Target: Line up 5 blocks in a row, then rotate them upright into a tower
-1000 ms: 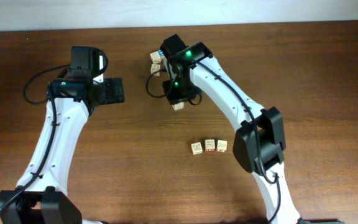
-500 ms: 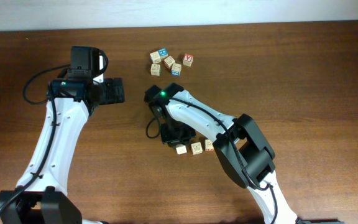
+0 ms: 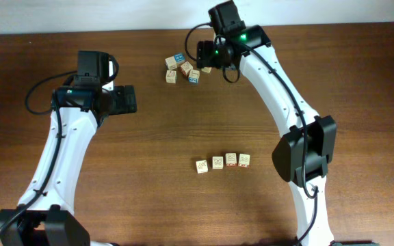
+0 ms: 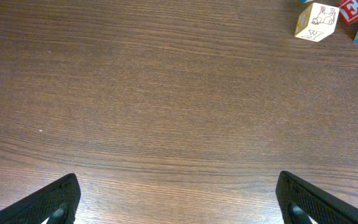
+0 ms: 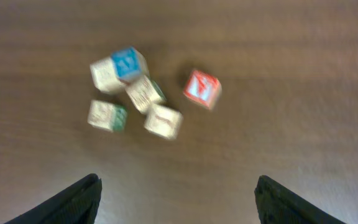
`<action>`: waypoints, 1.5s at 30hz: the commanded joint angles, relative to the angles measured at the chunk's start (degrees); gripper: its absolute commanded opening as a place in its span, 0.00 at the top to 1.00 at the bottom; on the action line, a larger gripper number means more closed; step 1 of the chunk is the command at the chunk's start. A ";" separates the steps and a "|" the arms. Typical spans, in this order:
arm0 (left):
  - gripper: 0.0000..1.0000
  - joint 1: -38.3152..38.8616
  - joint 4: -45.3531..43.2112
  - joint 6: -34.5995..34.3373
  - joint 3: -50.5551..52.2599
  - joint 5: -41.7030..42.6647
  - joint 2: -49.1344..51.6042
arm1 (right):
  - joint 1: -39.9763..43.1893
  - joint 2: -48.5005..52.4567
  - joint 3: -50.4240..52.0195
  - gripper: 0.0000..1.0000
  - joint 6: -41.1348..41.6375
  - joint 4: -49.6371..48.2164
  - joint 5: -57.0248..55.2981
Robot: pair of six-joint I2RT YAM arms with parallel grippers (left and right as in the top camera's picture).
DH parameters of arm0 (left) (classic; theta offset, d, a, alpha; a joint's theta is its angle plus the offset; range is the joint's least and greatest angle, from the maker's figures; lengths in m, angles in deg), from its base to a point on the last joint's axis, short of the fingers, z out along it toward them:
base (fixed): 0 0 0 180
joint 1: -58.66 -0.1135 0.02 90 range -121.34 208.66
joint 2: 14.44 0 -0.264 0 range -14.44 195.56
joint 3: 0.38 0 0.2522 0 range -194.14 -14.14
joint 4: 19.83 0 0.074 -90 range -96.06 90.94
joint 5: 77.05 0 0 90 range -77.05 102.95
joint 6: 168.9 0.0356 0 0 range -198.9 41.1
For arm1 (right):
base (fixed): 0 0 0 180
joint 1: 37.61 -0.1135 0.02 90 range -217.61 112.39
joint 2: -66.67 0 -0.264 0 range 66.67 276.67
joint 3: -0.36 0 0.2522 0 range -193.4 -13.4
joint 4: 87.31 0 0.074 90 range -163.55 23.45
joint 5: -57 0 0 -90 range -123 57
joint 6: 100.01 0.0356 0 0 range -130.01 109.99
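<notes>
four blocks (image 3: 230, 160) far from right pincer (image 3: 201, 55)

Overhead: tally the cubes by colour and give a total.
Pale cubes in the row: 4
Pale cubes in the cluster: 4
Blue-topped cube: 1
Red-faced cube: 1
Total: 10

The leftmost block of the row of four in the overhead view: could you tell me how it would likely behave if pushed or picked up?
The leftmost block looks like a wooden cube lying flat on the table, so it would probably slide, not roll. It seems rigid and light. Its neighbour lies close, so a sideways push may shove that too.
</notes>
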State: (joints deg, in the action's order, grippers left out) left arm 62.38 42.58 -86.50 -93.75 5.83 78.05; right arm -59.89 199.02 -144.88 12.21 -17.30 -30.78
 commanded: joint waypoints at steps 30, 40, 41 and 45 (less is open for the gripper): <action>0.01 -0.09 -0.09 -0.72 -0.70 -0.24 0.15 | -6.88 -3.50 -2.73 0.66 -0.90 5.88 0.83; 0.01 -0.11 -0.09 -0.72 -0.70 -0.24 0.15 | -18.12 -6.32 15.19 0.77 5.95 18.84 2.34; 0.01 -0.09 -0.09 -0.72 -0.70 -0.24 0.15 | -19.39 -6.29 19.19 0.77 5.95 14.99 2.78; 0.01 -0.09 -0.09 -0.72 -0.68 -0.24 0.15 | -23.91 -6.25 25.75 0.77 5.95 11.85 5.18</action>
State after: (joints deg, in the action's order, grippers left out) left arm 62.38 42.53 -86.52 -93.75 5.83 78.07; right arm -81.72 193.05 -121.19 17.30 -4.71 -26.80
